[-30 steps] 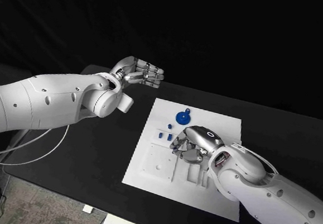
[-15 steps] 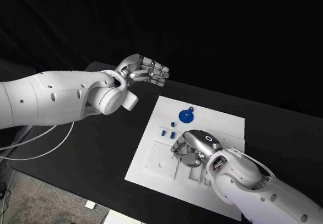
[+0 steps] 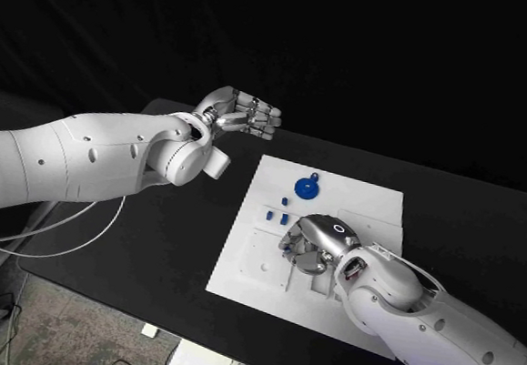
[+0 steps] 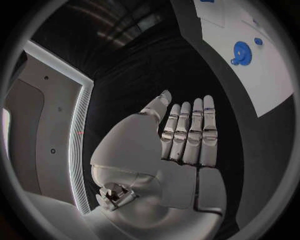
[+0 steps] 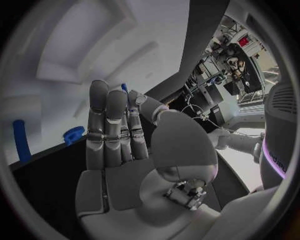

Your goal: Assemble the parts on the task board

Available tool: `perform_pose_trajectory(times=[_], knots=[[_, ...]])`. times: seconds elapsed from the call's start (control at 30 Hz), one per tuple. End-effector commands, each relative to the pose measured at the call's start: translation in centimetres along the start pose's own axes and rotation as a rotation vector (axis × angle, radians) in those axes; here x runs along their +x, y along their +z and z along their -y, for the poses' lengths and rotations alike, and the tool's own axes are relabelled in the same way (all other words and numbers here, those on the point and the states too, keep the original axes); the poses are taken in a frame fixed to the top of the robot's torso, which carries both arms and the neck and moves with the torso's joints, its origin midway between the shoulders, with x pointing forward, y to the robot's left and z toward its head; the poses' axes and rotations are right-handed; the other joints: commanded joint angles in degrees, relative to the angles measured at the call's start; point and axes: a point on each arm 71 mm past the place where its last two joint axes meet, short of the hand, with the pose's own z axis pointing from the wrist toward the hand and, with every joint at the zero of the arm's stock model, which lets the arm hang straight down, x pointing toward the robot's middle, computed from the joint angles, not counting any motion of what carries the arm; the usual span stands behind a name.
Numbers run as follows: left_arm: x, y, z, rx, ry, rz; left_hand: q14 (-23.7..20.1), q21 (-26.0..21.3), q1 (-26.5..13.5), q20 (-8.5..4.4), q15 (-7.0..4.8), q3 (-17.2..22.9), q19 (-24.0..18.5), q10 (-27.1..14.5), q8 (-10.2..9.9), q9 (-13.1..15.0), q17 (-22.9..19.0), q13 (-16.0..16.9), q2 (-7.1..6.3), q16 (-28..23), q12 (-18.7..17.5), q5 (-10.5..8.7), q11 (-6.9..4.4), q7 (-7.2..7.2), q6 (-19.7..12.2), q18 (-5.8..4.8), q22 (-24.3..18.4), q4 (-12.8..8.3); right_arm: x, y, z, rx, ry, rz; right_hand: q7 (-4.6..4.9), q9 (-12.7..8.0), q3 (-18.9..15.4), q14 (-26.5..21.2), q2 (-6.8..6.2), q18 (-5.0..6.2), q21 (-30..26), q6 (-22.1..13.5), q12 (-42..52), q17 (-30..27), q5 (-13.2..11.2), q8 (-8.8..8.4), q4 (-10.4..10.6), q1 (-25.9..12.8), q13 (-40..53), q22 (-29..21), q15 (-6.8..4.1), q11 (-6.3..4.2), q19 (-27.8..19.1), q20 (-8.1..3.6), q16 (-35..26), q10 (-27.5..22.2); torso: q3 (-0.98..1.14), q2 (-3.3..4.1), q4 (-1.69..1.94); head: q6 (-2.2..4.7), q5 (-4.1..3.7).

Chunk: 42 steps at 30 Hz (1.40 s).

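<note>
White task board (image 3: 367,202) lay mid-table, its blue round part (image 3: 305,188) near the far edge. Since earlier, right hand (image 3: 311,243) had crept nearer, fingers down on the board, grip unclear; left hand (image 3: 237,113) hovered empty, fingers straight

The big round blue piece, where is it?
In the head view, the round blue piece lies on the task board near its far edge, beyond the right hand.

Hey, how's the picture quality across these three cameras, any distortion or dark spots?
Head view: dark surroundings, while the white board stands out bright and undistorted. Left wrist view: fisheye circle bends the board's straight edge; left hand evenly lit. Right wrist view: same bending; right hand sharp, board surface close behind it looks soft.
</note>
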Motion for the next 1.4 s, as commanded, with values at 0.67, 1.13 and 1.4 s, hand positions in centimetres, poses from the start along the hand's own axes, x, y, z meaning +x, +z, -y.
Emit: perform_pose_trajectory(times=[0.67,1.13,1.4], knots=[[0.3,0.0,0.2,0.004,-0.013,-0.021,0.15,0.31,-0.28,0.1,0.24,0.27,0.33,-0.17,-0.2,-0.02,-0.04,-0.07,0.23,-0.25,-0.17,0.12,-0.21,-0.07,0.24,-0.09,-0.07,0.19,1.3,0.1,0.2,0.008,-0.053,-0.013,0.03,0.07,0.55,-0.07,0.09,0.58,-0.75,0.17,0.13,-0.07,-0.13,0.23,0.06,-0.22,0.06,0.73,-0.56,-1.57,0.43,0.01,0.51,1.95,0.04,-0.03,-0.09,-0.29,0.22],[0.3,0.0,0.2,0.001,-0.015,-0.025,0.15,0.31,-0.28,0.1,0.24,0.27,0.33,-0.17,-0.2,-0.02,-0.04,-0.07,0.23,-0.25,-0.17,0.12,-0.21,-0.07,0.24,-0.09,-0.07,0.19,2.3,-0.1,0.1,-0.002,-0.069,-0.067,0.08,0.04,0.01,-0.17,-0.3,0.53,-1.26,0.08,0.12,-0.25,1.65,0.22,-0.1,-0.63,0.05,1.47,-0.53,-1.52,0.28,0.02,0.36,1.72,0.02,-0.06,-0.12,-0.57,-0.12],[0.3,0.0,0.2,-0.002,-0.015,-0.026,0.07,0.29,-0.3,0.15,0.26,0.18,0.26,-0.26,-0.2,-0.02,-0.03,-0.07,0.28,-0.23,-0.17,0.07,-0.18,-0.06,0.21,-0.09,-0.11,0.24,2.2,-0.3,0.4,0.0,-0.037,-0.043,1.47,-0.27,-3.32,-0.2,-1.82,0.82,-1.96,-5.28,0.12,-0.3,5.86,0.07,0.33,-2.58,-0.07,1.66,0.61,0.46,0.34,0.81,0.44,-5.33,0.07,-0.07,-0.16,-0.53,-0.31]])
